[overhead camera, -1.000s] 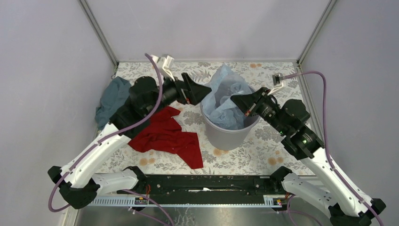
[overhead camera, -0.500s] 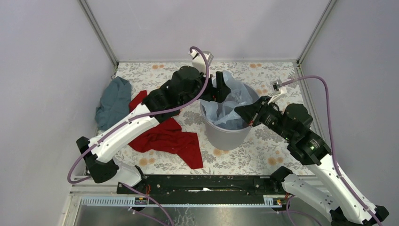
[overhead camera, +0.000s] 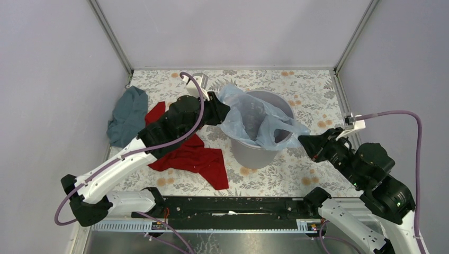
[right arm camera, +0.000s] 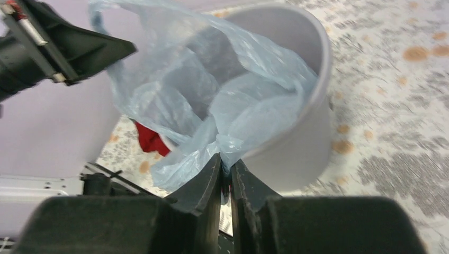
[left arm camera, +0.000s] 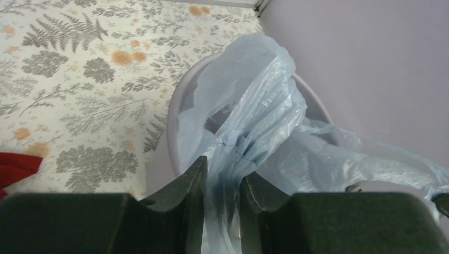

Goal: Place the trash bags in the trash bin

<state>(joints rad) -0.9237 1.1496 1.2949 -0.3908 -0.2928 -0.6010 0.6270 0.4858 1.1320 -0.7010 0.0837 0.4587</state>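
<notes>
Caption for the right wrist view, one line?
Right gripper pinches the blue bag, draped out over the grey bin rim.

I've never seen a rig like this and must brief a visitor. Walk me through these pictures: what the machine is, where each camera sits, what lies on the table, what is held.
These are two robot arms bolted at the table's near edge, each ending in a two-finger hand. The wide picture comes from a fixed camera above and behind them. The other two come from a camera on each wrist, looking past that arm's own fingers.

On the floral table stands a light grey trash bin. A red cloth and a teal-grey cloth lie to its left.

The left hand and the right hand each pinch the thin pale blue trash bag from opposite sides. It is stretched over the bin's mouth, partly dipping inside.
</notes>
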